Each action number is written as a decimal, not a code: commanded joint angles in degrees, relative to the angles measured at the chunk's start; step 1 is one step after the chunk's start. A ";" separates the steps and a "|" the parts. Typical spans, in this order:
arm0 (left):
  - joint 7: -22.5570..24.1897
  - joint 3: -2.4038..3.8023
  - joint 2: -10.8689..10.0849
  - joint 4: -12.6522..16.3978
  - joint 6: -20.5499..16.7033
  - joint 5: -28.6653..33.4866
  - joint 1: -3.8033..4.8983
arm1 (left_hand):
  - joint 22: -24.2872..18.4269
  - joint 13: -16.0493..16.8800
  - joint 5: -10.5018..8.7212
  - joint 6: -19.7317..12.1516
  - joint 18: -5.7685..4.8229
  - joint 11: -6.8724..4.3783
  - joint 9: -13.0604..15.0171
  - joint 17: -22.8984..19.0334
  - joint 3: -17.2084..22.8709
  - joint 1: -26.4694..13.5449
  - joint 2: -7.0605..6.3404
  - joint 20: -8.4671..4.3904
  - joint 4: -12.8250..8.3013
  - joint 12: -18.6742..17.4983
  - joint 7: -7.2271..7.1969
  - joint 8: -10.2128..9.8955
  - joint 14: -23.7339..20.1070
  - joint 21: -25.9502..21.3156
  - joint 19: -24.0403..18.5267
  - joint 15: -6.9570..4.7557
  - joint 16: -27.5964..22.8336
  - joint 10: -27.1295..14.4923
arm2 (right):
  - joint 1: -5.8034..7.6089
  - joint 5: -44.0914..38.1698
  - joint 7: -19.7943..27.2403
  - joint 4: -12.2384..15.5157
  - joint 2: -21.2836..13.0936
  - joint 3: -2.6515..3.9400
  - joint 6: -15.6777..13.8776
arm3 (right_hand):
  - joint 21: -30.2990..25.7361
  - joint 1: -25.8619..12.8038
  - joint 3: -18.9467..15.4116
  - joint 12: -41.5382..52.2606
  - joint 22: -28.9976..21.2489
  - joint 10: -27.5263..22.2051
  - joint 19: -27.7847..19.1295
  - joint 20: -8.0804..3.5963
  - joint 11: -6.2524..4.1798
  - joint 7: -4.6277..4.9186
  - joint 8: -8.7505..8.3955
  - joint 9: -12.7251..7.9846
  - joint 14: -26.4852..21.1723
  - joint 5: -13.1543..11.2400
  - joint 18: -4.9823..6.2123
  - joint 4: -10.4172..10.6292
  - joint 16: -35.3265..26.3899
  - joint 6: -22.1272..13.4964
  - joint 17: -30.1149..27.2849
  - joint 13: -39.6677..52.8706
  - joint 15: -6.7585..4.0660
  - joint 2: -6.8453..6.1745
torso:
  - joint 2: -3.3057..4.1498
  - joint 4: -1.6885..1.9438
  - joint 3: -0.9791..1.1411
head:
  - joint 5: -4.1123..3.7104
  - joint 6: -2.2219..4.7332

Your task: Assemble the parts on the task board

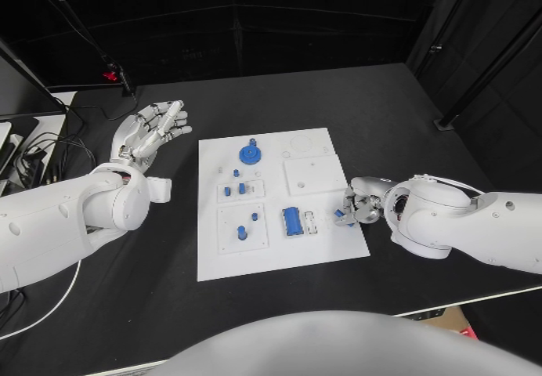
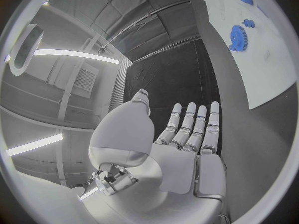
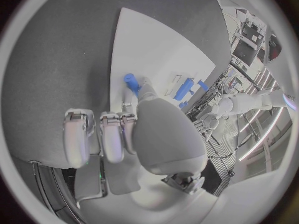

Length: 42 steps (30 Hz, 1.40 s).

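The white task board [image 1: 327, 243] lies mid-table. On it are a blue gear [image 1: 250, 152], small blue pegs [image 1: 240, 188], a blue pin [image 1: 242, 232] and a longer blue block [image 1: 291, 221]. My right hand [image 1: 359, 205] is at the board's right edge and pinches a small blue part [image 1: 340, 213] just above the board. The right wrist view shows that part [image 3: 131, 82] between thumb and fingertip over the board [image 3: 162, 45]. My left hand [image 1: 153, 129] is open with fingers straight, off the board's far left corner. The left wrist view shows the hand [image 2: 187, 139], the board [image 2: 261, 59] and the gear [image 2: 237, 37].
Cables and equipment [image 1: 28, 149] crowd the table's left edge. A black post foot [image 1: 447, 122] stands at the back right. Bare black table [image 1: 135, 313] runs along the front, left of the board.
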 commanded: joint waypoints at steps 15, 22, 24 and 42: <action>1.40 0.06 -0.06 -0.03 0.49 -0.02 -0.09 | 0.02 -0.08 0.24 -0.47 -1.04 -0.12 -0.10 -0.07 -0.37 0.03 0.40 0.12 -0.05 0.20 8.54 0.39 -0.07 0.31 -0.01 -0.03 0.17 -0.33 | -0.66 14.39 9.52 3.98 -2.84 -0.56 -12.99 | 0.34 1.86 14.10 0.41 14.67 5.96 5.23 -0.16 0.06 -0.11 -5.20 -28.90 5.86 0.29 -0.54 -4.54 0.14 5.48 15.09 15.38 -0.10 -0.65 | -0.01 0.02 -0.01 | -0.06 0.00; 1.37 0.06 0.01 -0.13 0.50 -0.02 -0.15 | 0.02 -0.08 0.24 -0.47 -1.04 -0.12 -0.10 -0.07 -0.37 0.03 0.40 0.12 -0.05 0.20 8.54 0.39 -0.07 0.31 -0.01 -0.03 0.17 -0.33 | -0.64 19.27 12.23 4.91 -3.74 -0.54 -15.94 | 0.04 0.15 15.74 0.41 14.55 5.96 5.04 0.03 0.20 0.11 -6.68 -29.16 5.86 1.00 -0.45 -4.57 0.14 6.80 15.09 15.38 0.06 -1.10 | 0.02 0.03 0.02 | 0.07 0.00; 1.36 0.06 0.07 -0.19 0.52 -0.02 -0.17 | 0.02 -0.08 0.24 -0.47 -1.04 -0.12 -0.10 -0.07 -0.37 0.03 0.40 0.12 -0.05 0.20 8.54 0.39 -0.07 0.31 -0.01 -0.03 0.17 -0.33 | -0.62 21.15 13.07 5.30 -4.01 -0.53 -16.35 | -0.03 -0.19 16.08 0.41 14.52 5.96 4.99 0.05 0.21 0.11 -7.07 -29.20 5.86 1.40 -0.42 -4.68 0.14 7.04 15.09 15.38 0.08 -1.29 | 0.01 0.06 0.00 | 0.03 0.00; 1.25 0.06 0.40 -0.44 0.49 -0.02 -0.19 | 0.02 -0.08 0.24 -0.47 -1.04 -0.12 -0.10 -0.07 -0.37 0.03 0.40 0.12 -0.05 0.20 8.54 0.39 -0.07 0.31 -0.01 -0.03 0.17 -0.33 | -0.47 29.94 15.73 6.61 -4.49 -0.47 -17.83 | -0.57 -6.64 12.38 0.41 14.31 5.96 4.65 0.00 0.10 0.02 -10.12 -29.55 5.86 11.85 -0.26 -1.15 0.14 9.07 15.09 15.38 -0.04 -2.69 | -0.01 -0.01 -0.03 | 0.19 0.00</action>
